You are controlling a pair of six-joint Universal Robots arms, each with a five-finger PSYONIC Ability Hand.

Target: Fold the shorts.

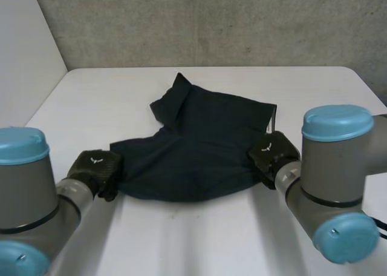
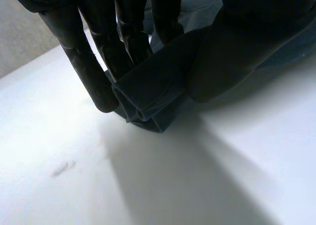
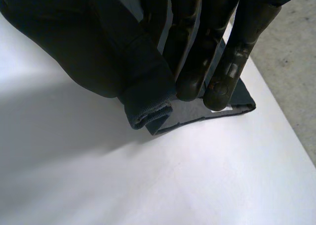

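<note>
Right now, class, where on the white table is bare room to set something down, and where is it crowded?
Free: on the white table, the near strip between the arms, before the dark navy cloth shorts; the far strip between shorts and wall. Crowded: the shorts' corners, pinched by the left hand and right hand.

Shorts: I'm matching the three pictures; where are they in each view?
Head view: shorts mid-table, between the left robot hand and right robot hand.
Left wrist view: a rolled edge pinched in the left robot hand.
Right wrist view: a corner pinched in the right robot hand.
Shared landmark: the white table.
</note>
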